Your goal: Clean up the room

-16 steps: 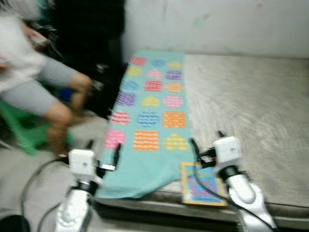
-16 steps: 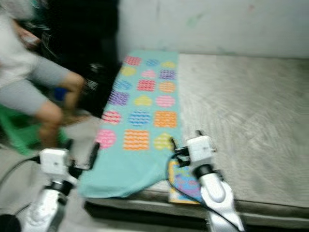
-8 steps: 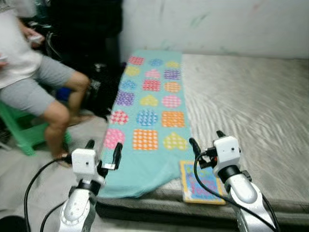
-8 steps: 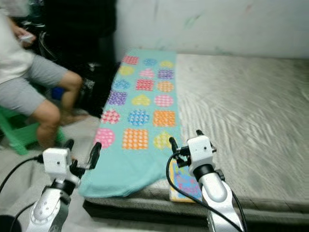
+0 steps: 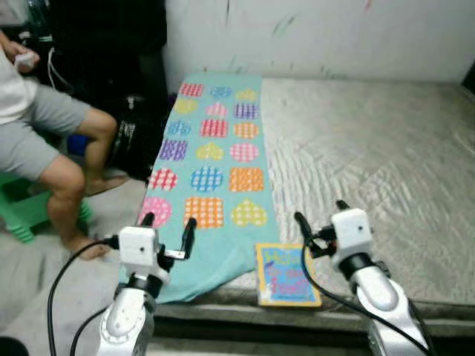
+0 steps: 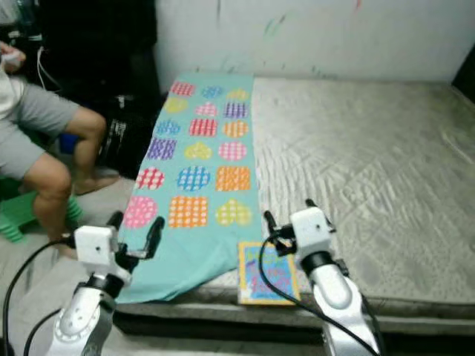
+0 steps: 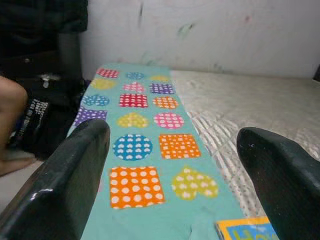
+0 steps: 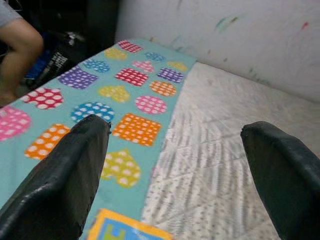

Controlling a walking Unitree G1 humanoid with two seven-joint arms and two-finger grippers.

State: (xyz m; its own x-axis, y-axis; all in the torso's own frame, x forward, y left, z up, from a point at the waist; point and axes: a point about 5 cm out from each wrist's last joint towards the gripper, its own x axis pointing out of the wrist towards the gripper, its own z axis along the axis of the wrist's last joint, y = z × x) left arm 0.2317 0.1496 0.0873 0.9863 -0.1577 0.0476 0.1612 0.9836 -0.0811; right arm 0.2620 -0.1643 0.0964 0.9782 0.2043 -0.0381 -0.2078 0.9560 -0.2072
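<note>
Colourful book [image 5: 285, 274] beside right end effector [image 5: 319, 219]

mattress [image 5: 371, 148] | teal patterned cloth [image 5: 211, 156] along left edge | picture book [image 5: 284, 274] at front edge

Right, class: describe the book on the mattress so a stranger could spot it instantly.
Start at the large grey mattress against the white wall. Along its left side lies a teal blanket patterned with coloured hearts, circles and squares. The book lies flat at the mattress's near edge, beside the blanket's near end: small, yellow-bordered, with a blue cover.
</note>
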